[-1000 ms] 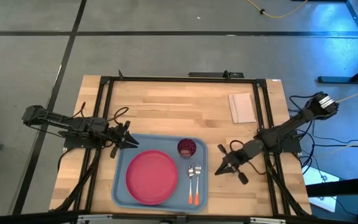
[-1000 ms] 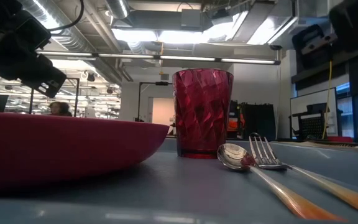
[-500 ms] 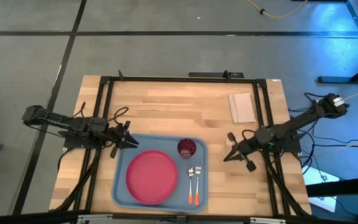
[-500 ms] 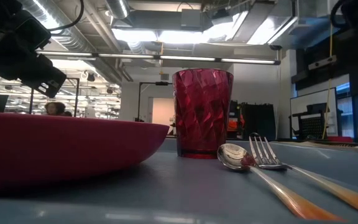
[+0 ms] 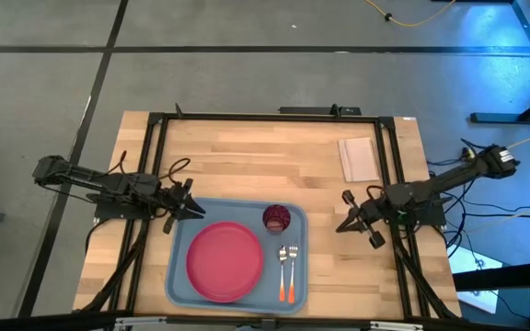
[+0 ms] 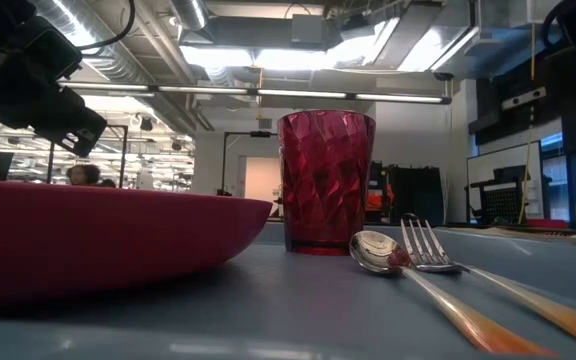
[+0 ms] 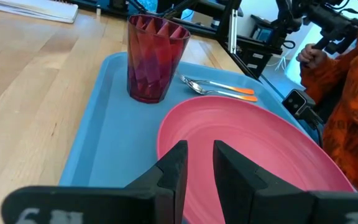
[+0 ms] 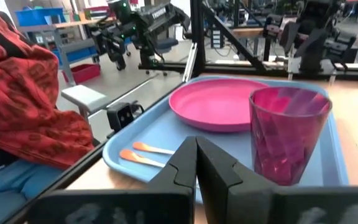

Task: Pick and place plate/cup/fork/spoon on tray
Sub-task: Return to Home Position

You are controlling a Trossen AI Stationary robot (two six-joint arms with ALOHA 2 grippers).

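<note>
The light blue tray lies at the table's near middle. On it rest the pink-red plate, the dark red cup standing upright, and the spoon and fork side by side, orange handles toward the near edge. My left gripper hovers by the tray's far left corner, its fingers a narrow gap apart and empty. My right gripper hangs right of the tray, shut and empty. The low view shows the cup, spoon and fork.
A small pale sheet lies at the table's far right. A black frame runs around the tabletop. A person in orange-red clothing stands at the near edge, also in the right wrist view. Bare wood lies beyond the tray.
My right gripper has drawn back from the tray, toward the table's right edge and a little toward the far edge. The plate, cup, fork and spoon have stayed where they were on the tray.
</note>
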